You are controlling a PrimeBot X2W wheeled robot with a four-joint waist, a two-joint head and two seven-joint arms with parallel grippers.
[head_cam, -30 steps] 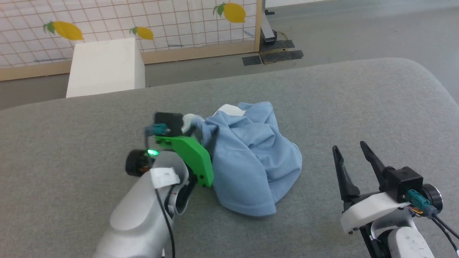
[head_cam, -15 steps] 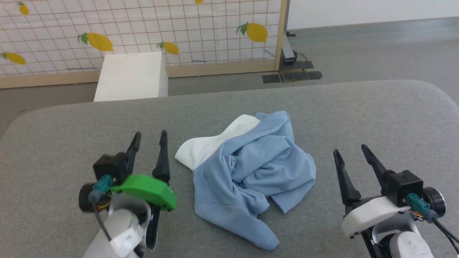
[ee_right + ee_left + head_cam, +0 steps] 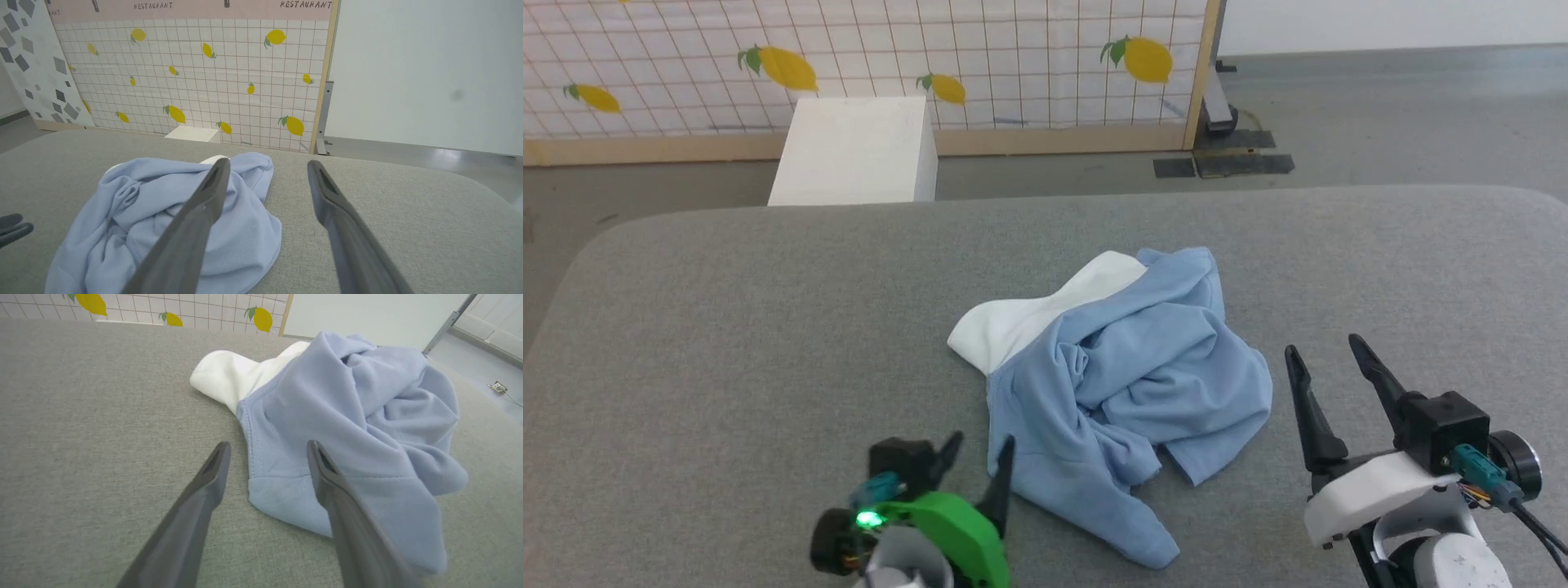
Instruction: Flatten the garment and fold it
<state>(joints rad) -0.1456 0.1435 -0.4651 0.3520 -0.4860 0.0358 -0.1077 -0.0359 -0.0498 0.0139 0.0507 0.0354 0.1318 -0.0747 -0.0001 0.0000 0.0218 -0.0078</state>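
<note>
- Grey cushioned surface [image 3: 727, 327]; behind it, lemon-print grid wall [image 3: 1013, 49], one white box [image 3: 858, 151].
- One crumpled garment [image 3: 1127, 384].
- My left gripper [image 3: 982, 443] and right gripper [image 3: 1323, 347]: fingers spread, empty.

The garment [image 3: 1127, 384] is soft matt knit cloth; the table cover [image 3: 727, 327] is coarse matt fabric.

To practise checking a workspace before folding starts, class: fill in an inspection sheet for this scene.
Surface: grey padded table, rounded corners.
Job's things: light blue T-shirt, crumpled in a heap, white part at far left.
Clutter: nothing seen.
Pincers: left pincer open, at the T-shirt's near edge; right pincer open, apart from it.
Cables: dark cable at the right wrist.
Surroundings: white box, lemon-patterned screen, grey floor.
</note>
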